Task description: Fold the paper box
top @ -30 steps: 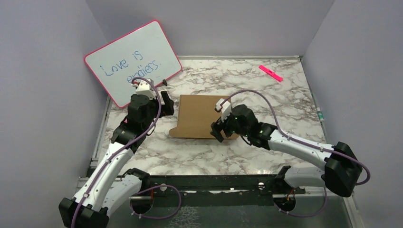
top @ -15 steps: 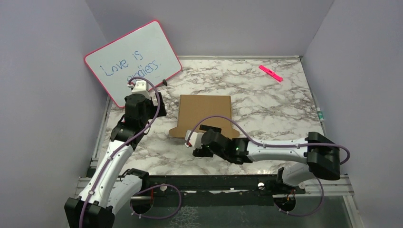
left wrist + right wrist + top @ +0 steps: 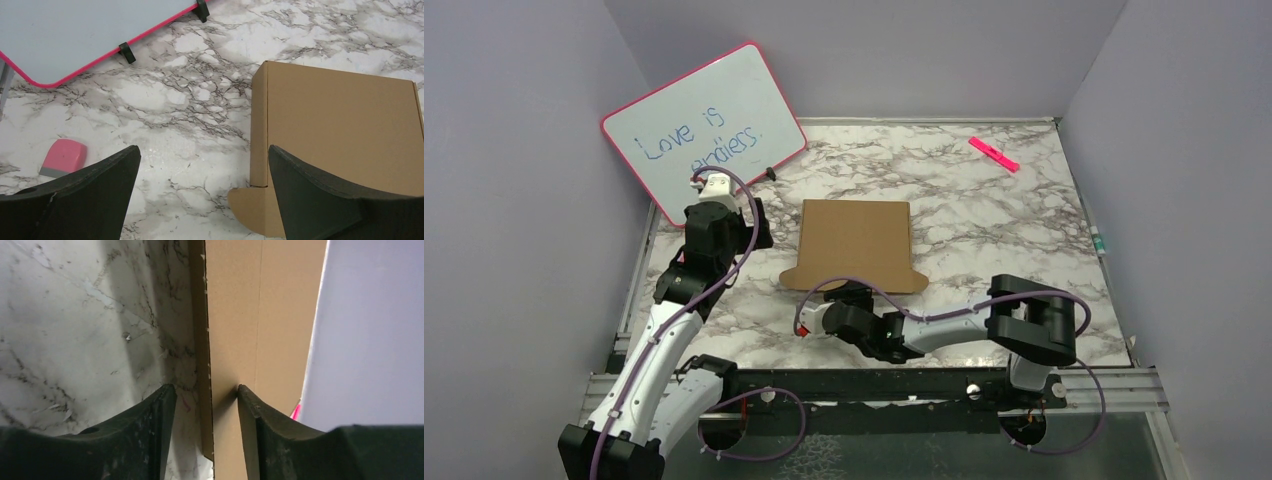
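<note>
The marbled counter (image 3: 984,190) fills the floor of a grey-walled booth. A pink-framed whiteboard (image 3: 704,130) with blue handwriting leans at the back left corner.

The paper box (image 3: 856,240) lies flat in the middle of the counter. It is plain brown cardboard, and rounded tabs flare out at its two near corners.

The left arm (image 3: 659,330) reaches up along the left side. The left jaws hang spread wide above bare marble, just left of the box and touching nothing. In the left wrist view the box's left edge and its near-left tab show between the jaw tips.

The right arm (image 3: 944,325) is folded low across the front of the counter, with its wrist at the box's near edge. The right jaws stand narrowed astride that edge, one tip on each side of the cardboard. A gap shows on the marble side, so they are not clamped on it.

A pink marker (image 3: 994,154) lies at the back right, well apart from the box. A small pink eraser (image 3: 62,157) sits on the marble near the whiteboard's lower corner.
</note>
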